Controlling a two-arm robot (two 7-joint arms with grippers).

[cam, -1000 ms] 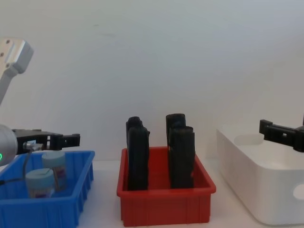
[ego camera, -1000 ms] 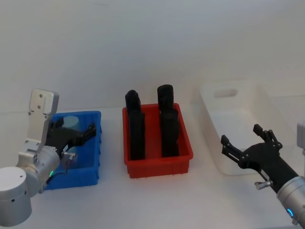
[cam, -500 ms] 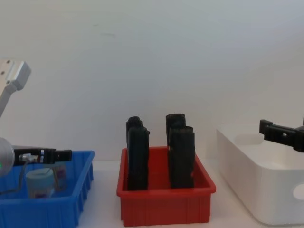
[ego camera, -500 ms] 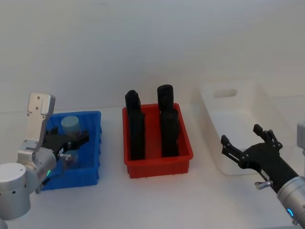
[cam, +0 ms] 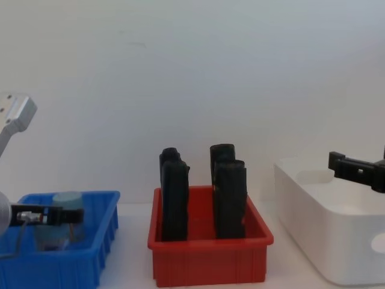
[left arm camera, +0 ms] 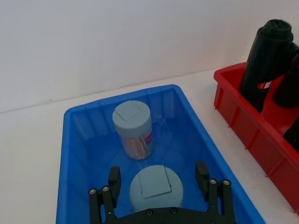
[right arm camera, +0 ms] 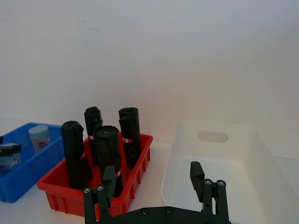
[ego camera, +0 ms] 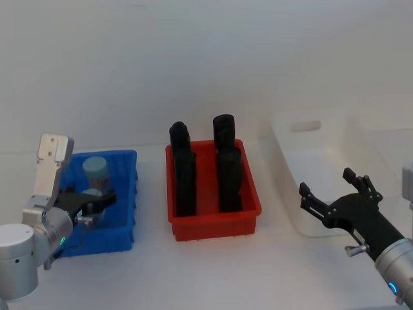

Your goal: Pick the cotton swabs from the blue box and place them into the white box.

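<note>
**Inspector:** What is being recorded to the left of the red bin (ego camera: 213, 226)?

**Recorder:** The left gripper (left arm camera: 158, 172) is being lowered into the blue box (ego camera: 131, 194), which is standing just left of the red bin. A second ago it was being held above the rim. Now its fingers (left arm camera: 114, 176) are being kept apart on either side of the nearer cotton swab jar (left arm camera: 155, 189), with a gap showing at each side. Nothing is being clamped yet. The second jar (left arm camera: 133, 128) is being left upright just behind the first, farther from the robot, and is not being touched.

**Inspector:** What is being concluded for the task?

**Recorder:** The approach is being judged complete, and closing on the nearer jar is being taken as the step now due. Both jars are being counted inside the blue box, so no transfer is being logged so far.

**Inspector:** And the red bin itself, and what is to its right?

**Recorder:** The black blocks (ego camera: 224, 129) are being left standing in the red bin, unchanged. The white box (ego camera: 290, 161) is being kept just right of the red bin, with nothing being seen in the part of its interior that shows. The right gripper (ego camera: 326, 182) is being held with its fingers spread, right of the red bin and nearer the robot, at the white box's near end. No shift in it is being noted over the last second.
</note>
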